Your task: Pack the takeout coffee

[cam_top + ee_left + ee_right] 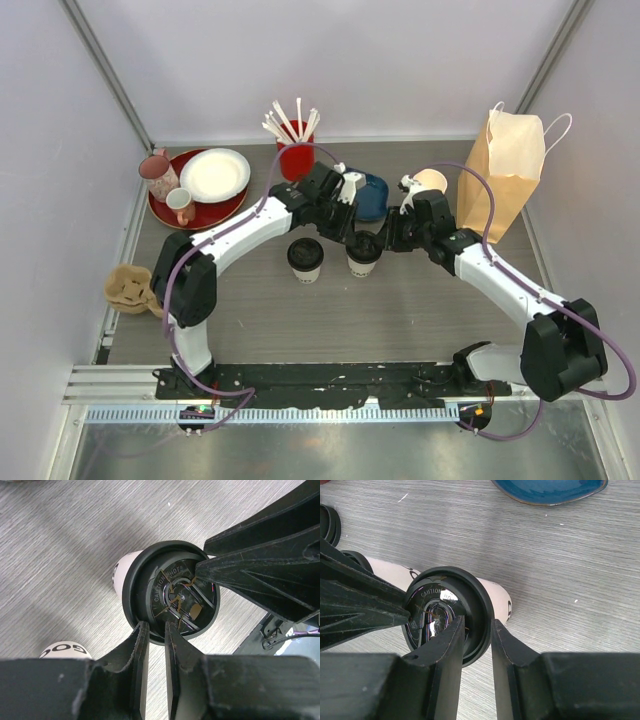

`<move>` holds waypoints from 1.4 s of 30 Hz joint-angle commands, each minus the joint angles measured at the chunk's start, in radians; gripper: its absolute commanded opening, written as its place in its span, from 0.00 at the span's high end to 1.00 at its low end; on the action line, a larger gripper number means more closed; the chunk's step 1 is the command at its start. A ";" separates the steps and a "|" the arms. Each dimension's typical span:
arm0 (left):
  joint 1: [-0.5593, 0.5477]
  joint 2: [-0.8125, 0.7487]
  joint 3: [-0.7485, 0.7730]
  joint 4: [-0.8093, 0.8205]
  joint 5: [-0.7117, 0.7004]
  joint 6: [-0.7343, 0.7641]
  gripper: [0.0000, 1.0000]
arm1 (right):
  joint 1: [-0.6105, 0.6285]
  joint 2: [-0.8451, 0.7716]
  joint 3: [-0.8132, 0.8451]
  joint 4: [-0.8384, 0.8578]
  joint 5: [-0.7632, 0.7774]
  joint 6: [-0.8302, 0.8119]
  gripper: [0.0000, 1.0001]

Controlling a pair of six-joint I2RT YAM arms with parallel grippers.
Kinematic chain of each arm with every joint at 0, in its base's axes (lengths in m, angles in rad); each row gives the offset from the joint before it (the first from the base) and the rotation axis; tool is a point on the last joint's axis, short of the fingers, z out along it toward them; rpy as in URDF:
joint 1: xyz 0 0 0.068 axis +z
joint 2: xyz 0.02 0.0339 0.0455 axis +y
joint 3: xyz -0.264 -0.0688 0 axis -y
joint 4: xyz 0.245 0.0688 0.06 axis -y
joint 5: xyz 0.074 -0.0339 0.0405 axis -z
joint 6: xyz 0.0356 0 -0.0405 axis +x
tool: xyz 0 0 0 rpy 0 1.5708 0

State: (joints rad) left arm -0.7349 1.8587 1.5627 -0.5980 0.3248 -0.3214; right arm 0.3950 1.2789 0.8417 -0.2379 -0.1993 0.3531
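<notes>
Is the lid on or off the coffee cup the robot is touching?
On. The black lid sits over the top of the cup, its rim wrapped around the cup's mouth.

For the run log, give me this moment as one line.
left gripper: straddles right cup's lid rim | right gripper: same rim | grip: unclear | left cup: untouched | paper bag: upright

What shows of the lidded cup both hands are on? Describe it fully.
The lidded cup is cream-white paper with dark print, capped by a round black plastic lid marked CAUTION. It stands upright on the table, right of the other lidded cup. The left hand and right hand each touch the lid's rim from opposite sides.
</notes>
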 commanded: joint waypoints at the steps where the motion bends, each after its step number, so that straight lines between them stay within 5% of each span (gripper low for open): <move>1: 0.003 0.074 -0.095 -0.036 -0.003 0.035 0.81 | 0.004 -0.023 0.014 -0.061 0.009 -0.016 0.68; 8: 0.002 0.042 -0.127 0.004 0.036 0.044 0.80 | 0.005 -0.020 -0.006 -0.037 -0.025 -0.005 0.68; 24: 0.005 -0.070 0.148 -0.117 0.063 0.136 0.69 | 0.007 -0.023 0.057 -0.057 -0.029 -0.013 0.67; 36: 0.061 -0.023 0.034 -0.069 0.014 0.045 0.78 | 0.038 -0.013 0.089 -0.070 -0.011 -0.019 0.62; 42: 0.065 -0.029 0.010 -0.060 0.052 0.041 0.78 | 0.122 -0.050 0.210 -0.153 0.139 -0.121 0.55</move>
State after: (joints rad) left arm -0.6682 1.8374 1.5795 -0.6857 0.3435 -0.2630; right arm 0.4545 1.2686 0.9199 -0.3553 -0.1680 0.3202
